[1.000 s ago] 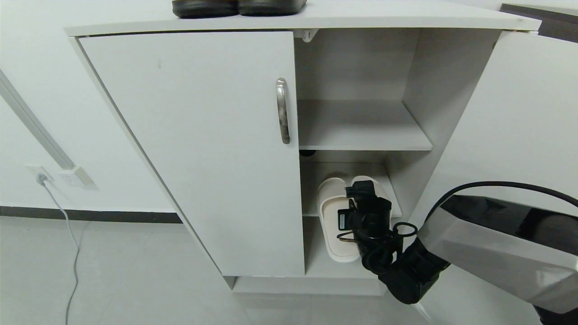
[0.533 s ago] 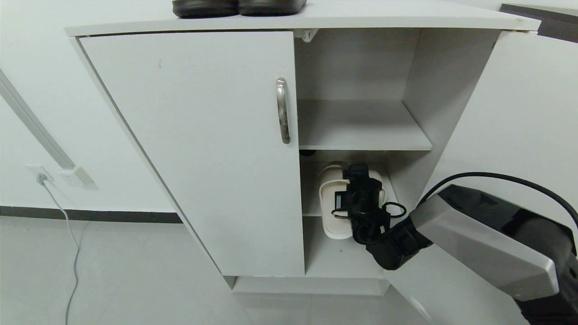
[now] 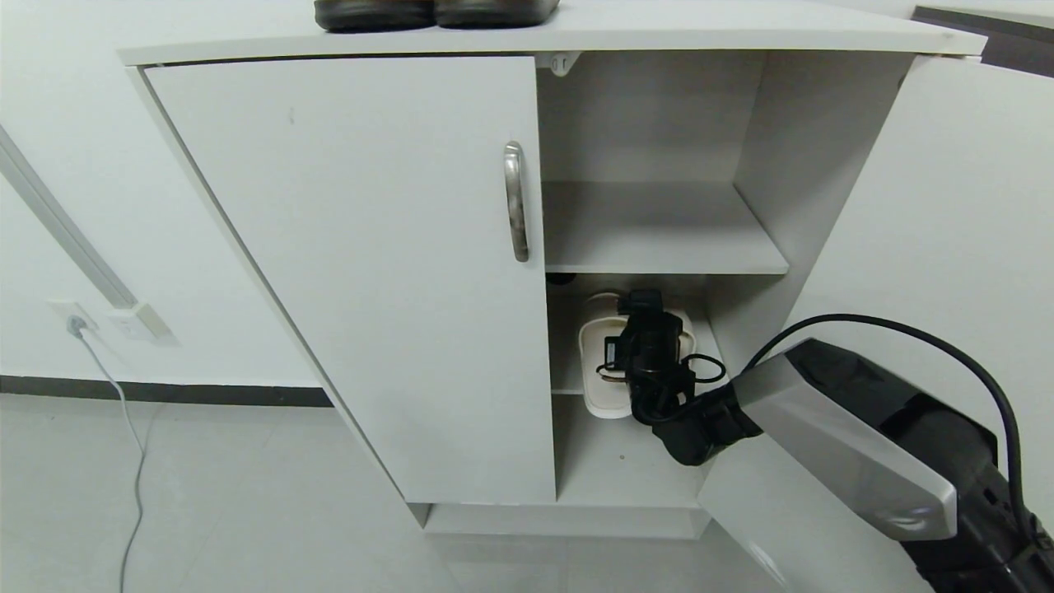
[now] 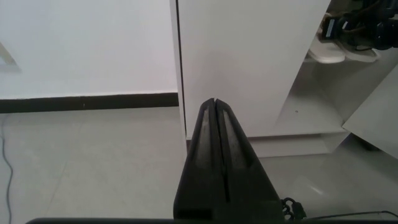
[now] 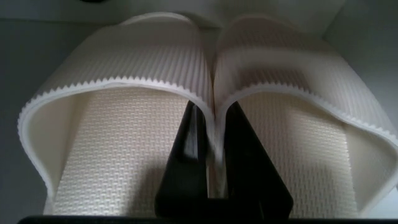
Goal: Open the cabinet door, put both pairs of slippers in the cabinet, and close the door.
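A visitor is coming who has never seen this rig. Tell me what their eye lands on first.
First, the black right gripper inside the white cabinet, clamped on the touching straps of the cream ribbed foam slippers at the lower shelf. Next, the dark pair of slippers on the cabinet's top, and the right-hand door standing wide open.

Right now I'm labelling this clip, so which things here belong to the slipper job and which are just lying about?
Job: white slippers, pinched in the right gripper; dark slippers atop the cabinet; its open right door.
Lying about: wall socket; wall conduit.
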You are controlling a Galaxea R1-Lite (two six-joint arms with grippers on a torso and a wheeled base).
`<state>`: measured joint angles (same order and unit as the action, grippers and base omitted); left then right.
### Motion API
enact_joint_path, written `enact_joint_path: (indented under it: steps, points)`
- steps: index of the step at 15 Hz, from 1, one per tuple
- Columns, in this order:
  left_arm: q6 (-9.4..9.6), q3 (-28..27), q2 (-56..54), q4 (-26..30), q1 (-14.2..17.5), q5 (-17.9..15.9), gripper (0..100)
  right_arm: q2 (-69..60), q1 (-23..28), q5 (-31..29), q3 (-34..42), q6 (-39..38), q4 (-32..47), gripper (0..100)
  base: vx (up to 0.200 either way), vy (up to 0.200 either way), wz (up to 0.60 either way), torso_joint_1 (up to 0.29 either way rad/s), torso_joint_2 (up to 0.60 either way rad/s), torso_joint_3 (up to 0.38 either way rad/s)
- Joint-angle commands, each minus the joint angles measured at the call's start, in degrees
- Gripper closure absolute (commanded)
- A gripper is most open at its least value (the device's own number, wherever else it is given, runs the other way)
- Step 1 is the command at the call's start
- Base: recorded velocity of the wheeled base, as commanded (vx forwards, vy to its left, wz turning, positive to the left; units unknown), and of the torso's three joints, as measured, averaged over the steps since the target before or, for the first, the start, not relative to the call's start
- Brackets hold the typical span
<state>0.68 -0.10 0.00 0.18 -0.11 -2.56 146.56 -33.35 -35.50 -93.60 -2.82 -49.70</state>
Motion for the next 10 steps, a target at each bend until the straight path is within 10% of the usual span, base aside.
enact_joint_path:
  steps: [1,7,8,10]
  points:
    - [0.02,0.0,0.1,0.0,0.0,0.0,100,0.4,0.2,0.0,-0.3,-0.3,0.0,100,0.000,0.000,0.00,0.000,0.00,0.000]
    - [0.02,0.0,0.1,0.0,-0.1,0.0,100,1.0,0.5,0.0,-0.8,-0.7,0.5,100,0.000,0.000,0.00,0.000,0.00,0.000]
    - [0.02,0.0,0.1,0.0,-0.1,0.0,100,1.1,0.5,0.0,-1.1,-0.8,0.7,0,0.000,0.000,0.00,0.000,0.00,0.000]
    - [0.02,0.0,0.1,0.0,-0.1,0.0,100,1.0,0.6,0.0,-0.9,-0.8,1.3,0,0.000,0.000,0.00,0.000,0.00,0.000]
